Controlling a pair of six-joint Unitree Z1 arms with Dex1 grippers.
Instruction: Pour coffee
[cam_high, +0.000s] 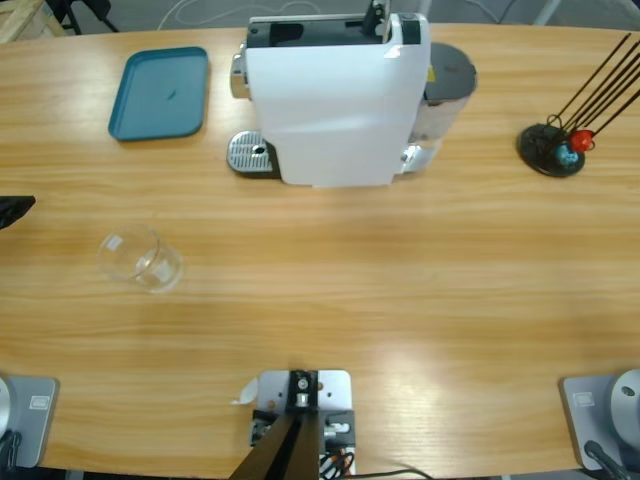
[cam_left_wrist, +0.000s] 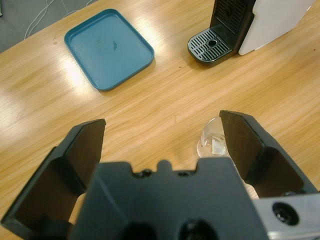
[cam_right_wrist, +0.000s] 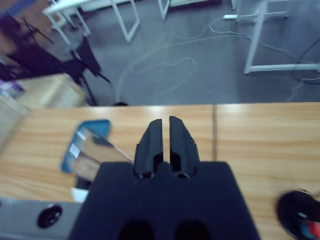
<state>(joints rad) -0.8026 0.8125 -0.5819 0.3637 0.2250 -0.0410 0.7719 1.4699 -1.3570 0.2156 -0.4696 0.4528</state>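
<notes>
One glass (cam_high: 141, 259) on the table, and it stands alone on the bare wood, well apart from the coffee machine (cam_high: 335, 95). It looks clear; whether there is any coffee in it I cannot tell from here. That placement makes sense: it is out in the open where an arm can come at it from the side with nothing in the way.

And here is the left gripper (cam_left_wrist: 162, 131), jaws spread wide, nothing held, the glass (cam_left_wrist: 214, 143) showing in the opening ahead of them, partly hidden by the right-hand jaw. My read is that the jaws are held wide so they can straddle the glass once the arm lines up.

The right gripper (cam_right_wrist: 165, 135) is pointed out over the table's far edge toward the room, jaws pressed nearly together with only a thin slit between, gripping nothing. Still on the move, I'd say.

Now the count. One coffee machine, its drip grate (cam_high: 251, 153) bare, ready to take a glass. One blue tray (cam_high: 160, 92), nothing on it, beside the machine. One black holder (cam_high: 552, 148) with thin rods at the far side. Two grippers, neither holding anything.
</notes>
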